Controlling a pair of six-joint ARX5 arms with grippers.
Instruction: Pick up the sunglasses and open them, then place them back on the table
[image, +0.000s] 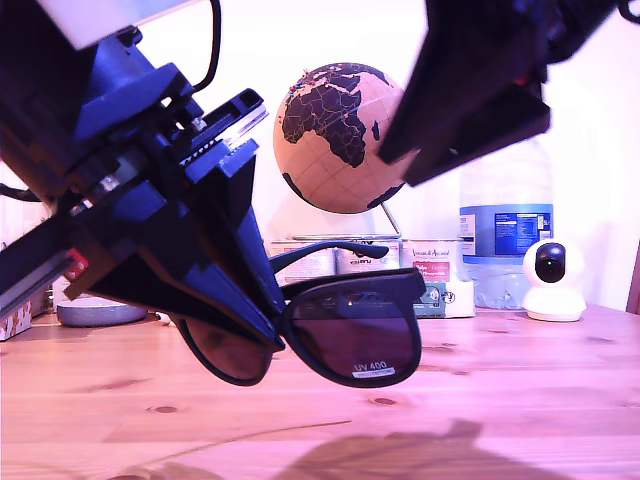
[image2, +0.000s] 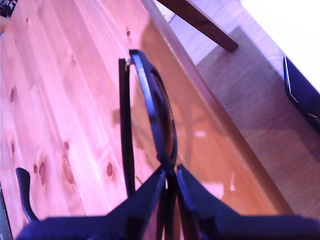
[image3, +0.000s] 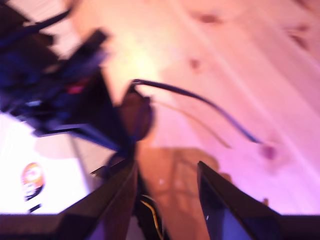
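My first gripper (image2: 170, 182) pinches the sunglasses (image: 340, 325) at the frame between the lenses, fingers (image2: 147, 192) clamped tight, holding them lifted clear above the table (image: 500, 400), with one temple arm swung out behind the frame. My second gripper (image3: 167, 175) hangs apart from the glasses, higher up on the exterior view's right, fingers (image3: 117, 195) spread with nothing between them. A globe (image: 335, 135), water bottle (image: 505, 225) and small white camera (image: 553, 278) stand along the table's far edge.
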